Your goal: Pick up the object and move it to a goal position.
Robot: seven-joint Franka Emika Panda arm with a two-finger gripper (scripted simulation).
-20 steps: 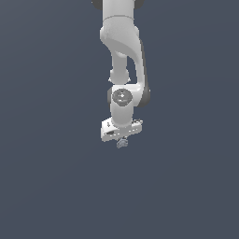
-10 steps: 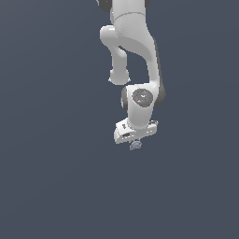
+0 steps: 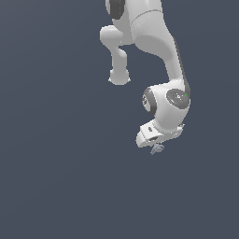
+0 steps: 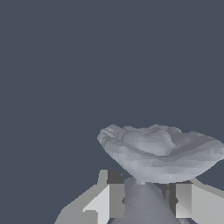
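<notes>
The object [image 3: 157, 149] is a tiny pale grey-blue, irregular thing hanging just under the white gripper [image 3: 156, 145] in the exterior view. The arm bends down from above and tilts toward the exterior view's right. In the wrist view the object [image 4: 162, 151] looms large as a lumpy, folded grey-blue shape, and the gripper [image 4: 146, 199] holds its lower stem between two pale fingers [image 4: 109, 199]. The fingers stand close on either side of the stem, shut on it.
Only a flat dark grey-blue ground [image 3: 56, 177] shows around the arm in both views. No other objects, containers or edges are in sight.
The arm has swung toward the exterior view's right and tilted, carrying the object along in the shut gripper.
</notes>
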